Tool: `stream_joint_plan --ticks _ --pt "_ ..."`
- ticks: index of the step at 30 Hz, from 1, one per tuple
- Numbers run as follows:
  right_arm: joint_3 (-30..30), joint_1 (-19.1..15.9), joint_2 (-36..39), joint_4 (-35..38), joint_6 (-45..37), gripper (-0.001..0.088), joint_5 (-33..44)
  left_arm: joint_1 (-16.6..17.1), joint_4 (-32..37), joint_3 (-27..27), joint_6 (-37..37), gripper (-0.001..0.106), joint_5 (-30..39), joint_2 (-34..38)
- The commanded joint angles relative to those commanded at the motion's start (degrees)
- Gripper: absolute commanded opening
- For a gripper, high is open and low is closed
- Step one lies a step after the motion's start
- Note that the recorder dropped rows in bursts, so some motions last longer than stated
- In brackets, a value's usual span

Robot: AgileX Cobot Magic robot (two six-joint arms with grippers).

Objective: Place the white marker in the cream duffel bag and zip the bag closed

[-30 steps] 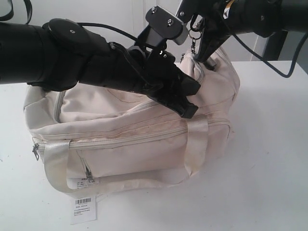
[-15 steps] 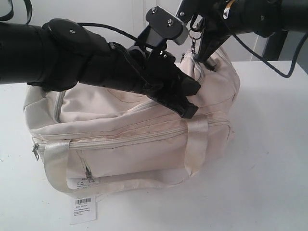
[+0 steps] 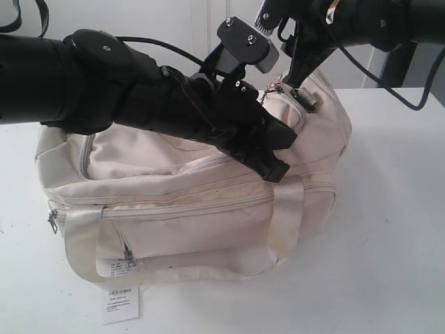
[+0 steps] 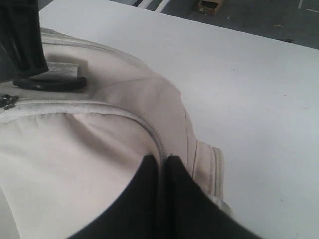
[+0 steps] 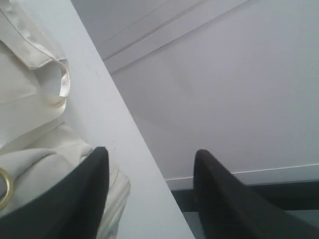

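The large soft cream fabric duffel bag [image 3: 174,195] lies on the white surface [image 3: 389,236], its long axis running across the exterior view. The slim white marker shows in no view; it is judged to be inside the bag, unconfirmed. The top zipper [image 4: 124,110] follows the bag's length. Its visible stretch reads closed, but the part under the left arm is hidden.

The left claw [image 3: 274,163] has its fingers pressed together, pinching fabric at the zipper seam near the bag's right end. The right claw [image 5: 150,152] has its fingers spread with nothing between them, and hangs just above that same end. The small metal zip pull [image 3: 276,88] sits just below the right claw, apart from it. The right arm is nearer the pull, and any further zipping would run along the long axis.
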Motion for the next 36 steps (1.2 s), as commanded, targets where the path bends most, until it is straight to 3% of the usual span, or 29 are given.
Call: stream_joint_plan --ticks 2,9,12,15,18,20,21,22,24,27,29,32,36 --pt "0.0 0.0 -0.57 0.0 4.08 0.0499 2.34 0.11 0.0 0.0 0.0 0.015 -0.61 0.0" --pt "0.0 -1.1 -3.61 -0.12 24.38 0.0482 9.99 0.11 -1.32 0.0 -4.22 0.07 -5.12 -0.13" --pt "0.0 -2.15 -5.61 -0.12 29.76 0.0482 13.85 0.11 -1.32 0.0 -7.23 0.085 -6.57 -1.06" --pt "0.0 -3.71 -7.68 -0.01 30.43 0.0482 20.5 0.11 -1.32 0.0 -9.91 0.091 -4.9 -3.82" --pt "0.0 -4.93 -8.68 0.49 30.58 0.0482 27.87 0.11 -0.73 0.1 -10.04 0.082 -2.78 -6.3" --pt "0.0 -5.71 -9.56 1.7 30.58 0.0467 32.86 0.22 5.77 0.1 -10.04 0.059 -0.44 -8.07" --pt "0.0 -5.98 -10.63 2.63 30.43 0.0419 35.17 0.22 13.05 0.1 -10.48 0.041 2.4 -9.33" --pt "0.0 -6.11 -11.23 2.91 30.35 0.0385 35.88 0.22 15.79 0.1 -11.05 0.033 3.78 -9.87" --pt "0.46 -6.23 -14.58 4.26 28.98 0.022 37.18 0.69 27.37 0.1 -17.03 0.0 10.18 -12.45" --pt "3.02 -6.23 -17.58 8.56 22.72 -0.0004 38.83 3.47 41.67 0.1 -27.13 0.0 19.99 -14.21" --pt "5.02 -6.23 -18.23 9.58 20.13 0.0 41.5 7.01 48.67 0.1 -33.91 0.0 28.89 -14.74" --pt "7.69 -7.22 -18.73 9.99 19.2 0.0 42.34 13.52 49.72 0.0 -37.91 0.0 41.16 -16.59" --pt "9.9 -10.77 -20.44 11.72 20.67 0.0 39.13 18.39 52.57 0.11 -41.72 0.0 46.71 -18.96"
